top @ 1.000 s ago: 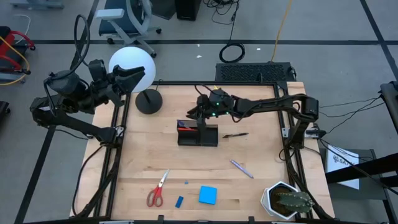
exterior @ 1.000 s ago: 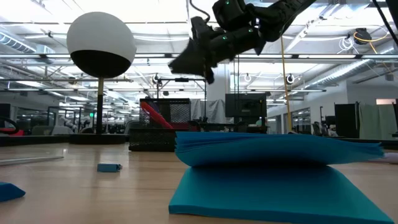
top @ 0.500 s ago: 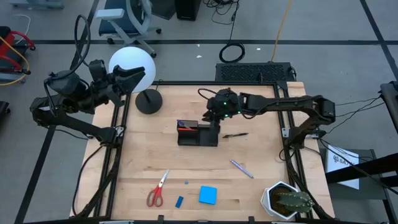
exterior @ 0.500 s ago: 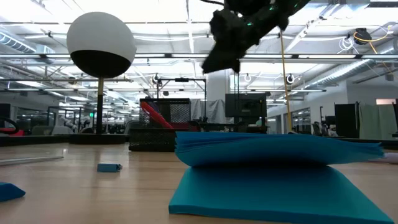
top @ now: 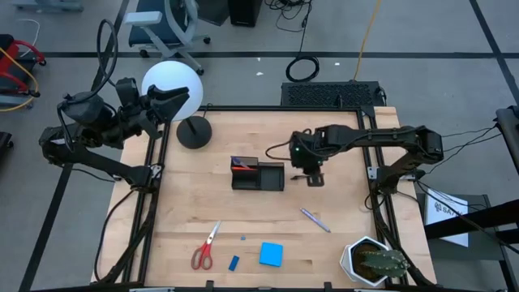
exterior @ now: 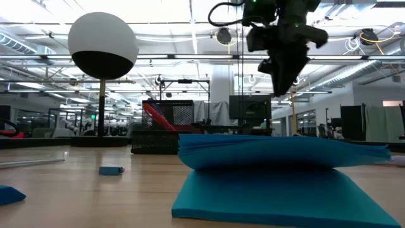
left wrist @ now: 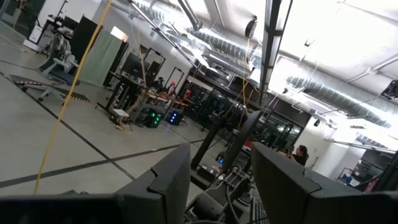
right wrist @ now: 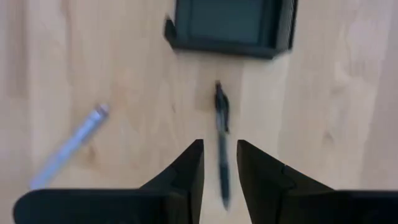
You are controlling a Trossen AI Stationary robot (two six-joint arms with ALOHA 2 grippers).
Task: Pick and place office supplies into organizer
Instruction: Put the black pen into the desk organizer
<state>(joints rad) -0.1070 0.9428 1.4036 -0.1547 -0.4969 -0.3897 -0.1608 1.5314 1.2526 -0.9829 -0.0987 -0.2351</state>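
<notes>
Black pen (right wrist: 221, 127) lies on the desk (top: 340, 243) just right of the organizer (top: 258, 175), directly under the right end effector (right wrist: 219, 163), whose fingers stand narrowly apart, holding nothing. Best to drop straight, straddle the barrel mid-length, then close. Far left, the left end effector (left wrist: 214, 180) waits off the desk, open.

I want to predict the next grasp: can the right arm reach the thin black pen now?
Probably yes: the right pincer hangs open directly above the thin black pen, nothing between them.
</notes>
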